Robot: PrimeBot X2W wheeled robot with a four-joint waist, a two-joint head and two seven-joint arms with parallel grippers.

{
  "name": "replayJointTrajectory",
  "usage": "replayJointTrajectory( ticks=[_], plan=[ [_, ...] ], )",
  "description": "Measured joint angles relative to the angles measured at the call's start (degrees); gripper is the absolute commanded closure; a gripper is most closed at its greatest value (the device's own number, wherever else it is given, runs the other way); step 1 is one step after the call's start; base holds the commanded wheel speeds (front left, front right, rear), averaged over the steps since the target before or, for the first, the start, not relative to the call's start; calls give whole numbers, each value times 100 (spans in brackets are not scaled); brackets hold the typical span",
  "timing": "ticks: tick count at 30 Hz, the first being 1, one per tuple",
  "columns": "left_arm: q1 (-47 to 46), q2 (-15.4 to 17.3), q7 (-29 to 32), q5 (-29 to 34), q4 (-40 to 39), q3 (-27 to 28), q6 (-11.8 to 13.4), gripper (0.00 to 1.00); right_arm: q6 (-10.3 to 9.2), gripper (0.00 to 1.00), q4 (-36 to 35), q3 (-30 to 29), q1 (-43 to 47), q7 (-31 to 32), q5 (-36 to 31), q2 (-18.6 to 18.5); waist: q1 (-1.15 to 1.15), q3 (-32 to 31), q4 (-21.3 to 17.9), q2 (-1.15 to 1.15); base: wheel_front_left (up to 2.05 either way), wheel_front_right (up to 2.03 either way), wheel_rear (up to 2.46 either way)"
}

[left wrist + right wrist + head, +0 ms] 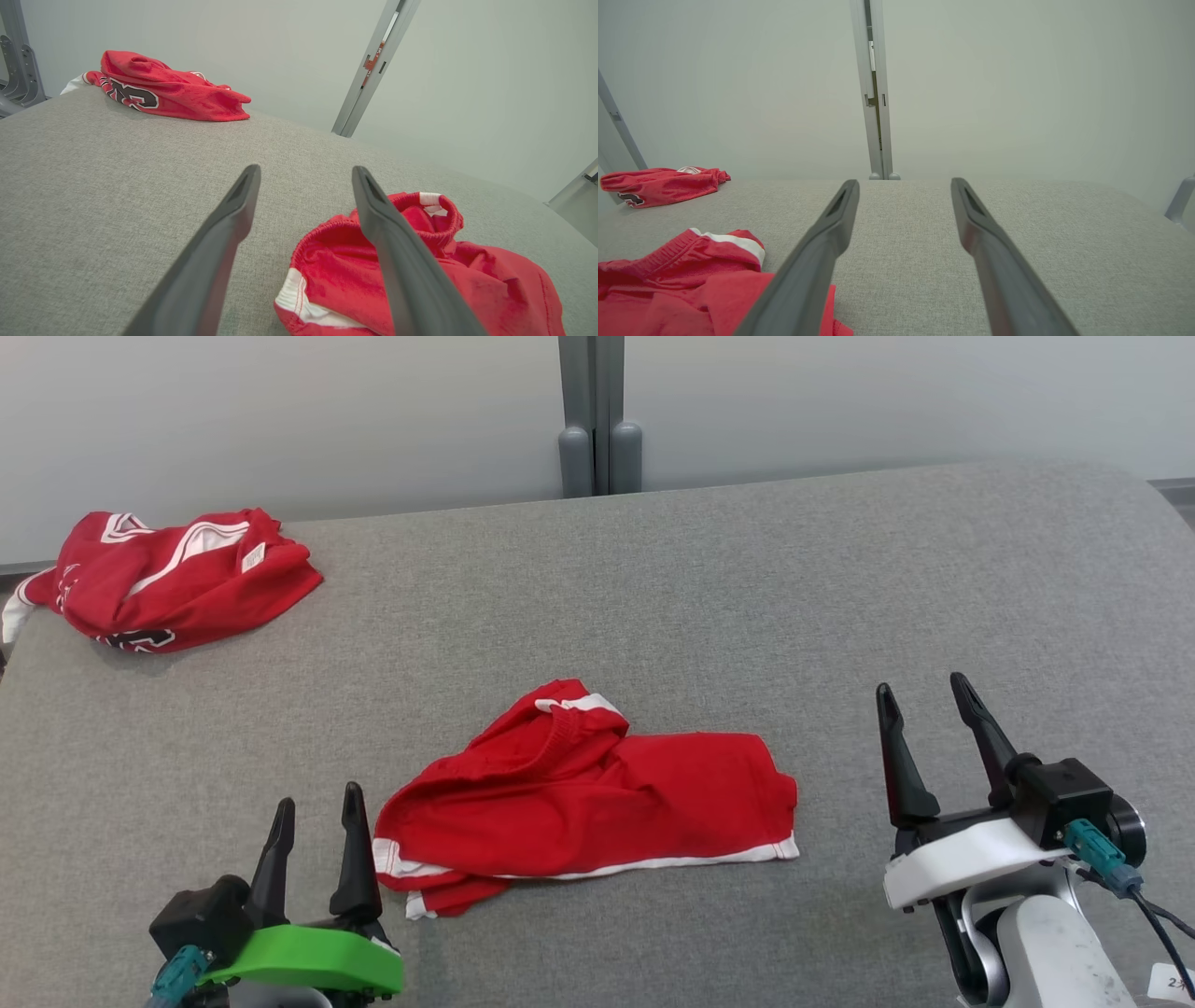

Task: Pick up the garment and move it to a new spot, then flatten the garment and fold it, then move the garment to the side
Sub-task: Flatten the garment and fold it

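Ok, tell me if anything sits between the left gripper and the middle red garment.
Nothing visible does. The open left gripper stands right beside the middle garment, at its left edge; the other red garment lies far off at the back left corner.

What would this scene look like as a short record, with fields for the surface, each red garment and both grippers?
surface: grey fabric-covered table
near item: red shorts with white trim, rumpled, mid-table, not held
far item: second red garment, crumpled at the far left corner
left gripper: open, empty, close beside the shorts' left edge
right gripper: open, empty, apart from the shorts, to their right
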Motion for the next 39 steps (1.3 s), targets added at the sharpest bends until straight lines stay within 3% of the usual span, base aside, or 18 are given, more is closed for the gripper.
replayJointTrajectory(
  ticks=[22,27,33,39],
  plan=[
    [12,0,0,392,-102,-64,162,0,0,0,343,71,-97,0,168,-1,0,18,42,0,0,0,0],
    [12,2,0,622,299,-214,143,0,0,0,394,82,-74,0,100,0,0,50,45,0,0,0,0],
    [-71,214,509,736,964,-490,-53,0,0,0,500,25,-8,0,-14,-1,0,124,22,0,0,0,0],
    [-382,509,895,764,1157,-528,-94,0,0,0,576,52,11,0,-89,-1,0,179,-29,0,0,0,0]
  ],
)
